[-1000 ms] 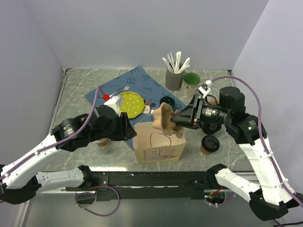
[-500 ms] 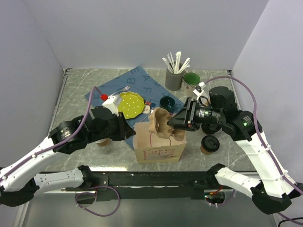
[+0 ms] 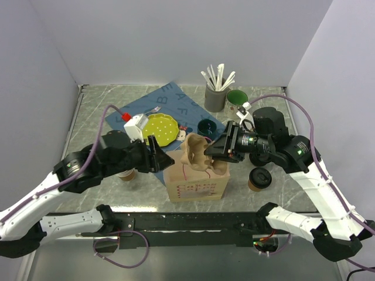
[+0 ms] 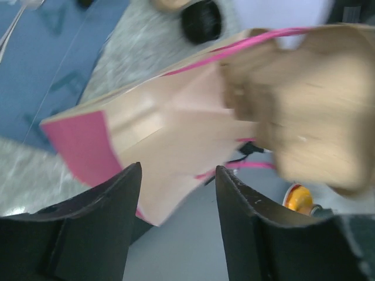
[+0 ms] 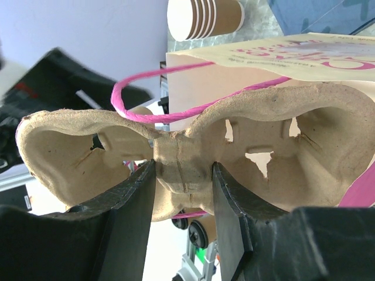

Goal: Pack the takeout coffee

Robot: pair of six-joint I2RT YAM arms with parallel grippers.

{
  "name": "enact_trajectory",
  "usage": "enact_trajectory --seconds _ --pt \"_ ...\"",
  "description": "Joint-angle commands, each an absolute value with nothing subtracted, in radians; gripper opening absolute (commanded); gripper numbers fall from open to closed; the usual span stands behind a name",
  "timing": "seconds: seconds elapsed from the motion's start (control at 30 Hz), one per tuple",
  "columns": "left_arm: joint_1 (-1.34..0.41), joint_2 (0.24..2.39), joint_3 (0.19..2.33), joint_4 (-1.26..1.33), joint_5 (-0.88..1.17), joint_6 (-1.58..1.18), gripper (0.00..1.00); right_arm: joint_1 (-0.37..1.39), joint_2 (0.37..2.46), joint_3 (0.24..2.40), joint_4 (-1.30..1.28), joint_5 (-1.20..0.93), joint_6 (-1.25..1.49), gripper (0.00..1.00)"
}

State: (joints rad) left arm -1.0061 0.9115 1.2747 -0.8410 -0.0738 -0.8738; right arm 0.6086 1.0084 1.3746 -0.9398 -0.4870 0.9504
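Note:
The takeout coffee (image 3: 259, 178), a brown cup with a black lid, stands on the table right of the paper bag (image 3: 196, 182). My right gripper (image 3: 221, 150) is shut on the middle rib of a moulded pulp cup carrier (image 3: 199, 153), holding it on edge over the bag's open top. In the right wrist view, both fingers (image 5: 137, 193) press the carrier (image 5: 176, 152), with the bag (image 5: 263, 64) and its pink handle (image 5: 140, 79) behind. My left gripper (image 3: 159, 159) stands open at the bag's left rim. The bag's corner (image 4: 164, 134) lies just beyond that gripper (image 4: 176, 193).
A stack of lidless paper cups (image 5: 205, 17) stands left of the bag, under my left arm. Behind the bag are a yellow plate (image 3: 162, 129) on a blue mat (image 3: 176, 102), a small dark cup (image 3: 206, 126), a grey utensil holder (image 3: 215, 96) and a green mug (image 3: 237, 99).
My right gripper has carried the carrier leftward and lower over the bag's mouth. My left gripper has risen a little at the bag's rim, opening wider.

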Motion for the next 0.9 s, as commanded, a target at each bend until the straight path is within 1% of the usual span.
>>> enact_trajectory --seconds 0.0,0.03,0.07,0.2,0.27,0.5,0.67,0.87 --pt "-1.003 0.857 1.299 -0.704 -0.015 -0.781 0.57 0.615 0.977 1.376 -0.899 -0.451 0.968 0.36" --pt "-1.003 0.859 1.296 -0.715 -0.026 -0.791 0.53 0.615 0.976 1.374 -0.891 -0.454 0.971 0.36" --pt "-1.002 0.874 1.302 -0.733 -0.040 -0.814 0.51 0.615 0.976 1.371 -0.891 -0.456 0.971 0.36" --pt "-1.002 0.936 1.328 -0.807 -0.051 -0.873 0.49 0.615 0.973 1.374 -0.890 -0.456 0.973 0.36" --pt "-1.002 0.946 1.310 -0.779 -0.025 -0.903 0.47 0.615 0.966 1.376 -0.893 -0.451 0.973 0.36" --pt "-1.003 0.992 1.304 -0.718 -0.006 -0.972 0.47 0.615 0.951 1.355 -0.891 -0.451 0.977 0.36" --pt "-1.003 1.000 1.292 -0.686 0.093 -0.991 0.49 0.615 0.939 1.347 -0.884 -0.442 0.986 0.36" --pt "-1.002 0.956 1.229 -0.617 0.173 -1.035 0.52 0.615 0.940 1.347 -0.874 -0.439 0.994 0.36"
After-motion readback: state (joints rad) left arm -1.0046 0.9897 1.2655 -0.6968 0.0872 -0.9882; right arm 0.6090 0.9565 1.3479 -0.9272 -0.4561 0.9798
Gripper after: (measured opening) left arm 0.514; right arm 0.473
